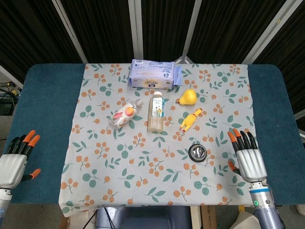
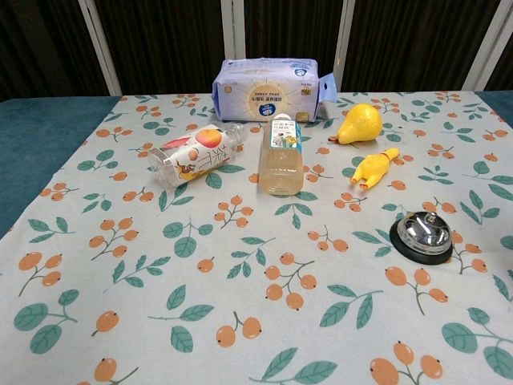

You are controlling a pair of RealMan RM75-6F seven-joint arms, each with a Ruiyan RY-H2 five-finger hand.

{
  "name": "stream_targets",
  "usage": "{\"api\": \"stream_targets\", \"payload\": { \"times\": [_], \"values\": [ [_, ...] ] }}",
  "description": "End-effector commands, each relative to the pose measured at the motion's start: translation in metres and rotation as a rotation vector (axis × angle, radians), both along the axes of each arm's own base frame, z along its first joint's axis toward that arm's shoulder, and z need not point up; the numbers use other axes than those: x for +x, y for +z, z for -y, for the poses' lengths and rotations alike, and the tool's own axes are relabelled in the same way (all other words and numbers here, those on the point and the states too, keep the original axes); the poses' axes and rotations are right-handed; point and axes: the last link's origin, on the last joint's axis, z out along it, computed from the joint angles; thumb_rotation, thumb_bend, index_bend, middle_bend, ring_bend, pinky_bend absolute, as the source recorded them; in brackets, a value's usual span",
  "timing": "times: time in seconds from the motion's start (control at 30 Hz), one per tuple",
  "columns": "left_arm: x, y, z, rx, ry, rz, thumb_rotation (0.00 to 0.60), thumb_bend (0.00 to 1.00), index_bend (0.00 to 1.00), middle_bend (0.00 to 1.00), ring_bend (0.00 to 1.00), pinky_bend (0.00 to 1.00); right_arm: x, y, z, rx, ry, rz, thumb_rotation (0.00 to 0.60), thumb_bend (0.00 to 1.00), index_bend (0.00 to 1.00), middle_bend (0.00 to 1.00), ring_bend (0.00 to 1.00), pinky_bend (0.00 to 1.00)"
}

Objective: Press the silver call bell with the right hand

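Note:
The silver call bell [image 1: 198, 152] on its black base stands on the floral cloth at the front right, and shows uncovered in the chest view [image 2: 423, 234]. My right hand [image 1: 248, 159] lies to the right of the bell, apart from it, fingers spread and holding nothing. It is out of the chest view. My left hand [image 1: 14, 161] rests at the front left edge over the blue table surface, fingers apart and empty.
A lying drink bottle [image 1: 125, 114], an upright-labelled bottle [image 1: 156, 111], a yellow pear [image 1: 188, 97], a rubber chicken toy [image 1: 190, 119] and a tissue pack [image 1: 153, 74] sit behind the bell. The floral cloth [image 1: 143, 162] covers the middle of the blue table [image 1: 47, 105].

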Motion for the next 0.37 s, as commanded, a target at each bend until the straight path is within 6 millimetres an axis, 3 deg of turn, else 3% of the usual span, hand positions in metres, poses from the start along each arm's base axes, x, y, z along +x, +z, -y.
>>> {"api": "stream_targets", "payload": {
  "times": [0.03, 0.2, 0.37],
  "values": [
    [0.0, 0.0, 0.0, 0.0, -0.002, -0.001, 0.6, 0.02, 0.0, 0.0, 0.0, 0.0, -0.013, 0.013, -0.014, -0.015, -0.021, -0.022, 0.6, 0.23, 0.0, 0.0, 0.0, 0.0],
    [0.001, 0.0, 0.001, 0.001, -0.007, -0.005, 0.6, 0.02, 0.0, 0.0, 0.0, 0.0, -0.031, 0.032, -0.032, -0.046, -0.058, -0.031, 0.6, 0.21, 0.0, 0.0, 0.0, 0.0],
    [0.001, -0.001, 0.001, -0.002, -0.008, -0.005, 0.6, 0.02, 0.0, 0.0, 0.0, 0.0, -0.035, 0.038, -0.04, -0.058, -0.055, -0.004, 0.6, 0.21, 0.0, 0.0, 0.0, 0.0]
  ]
}}
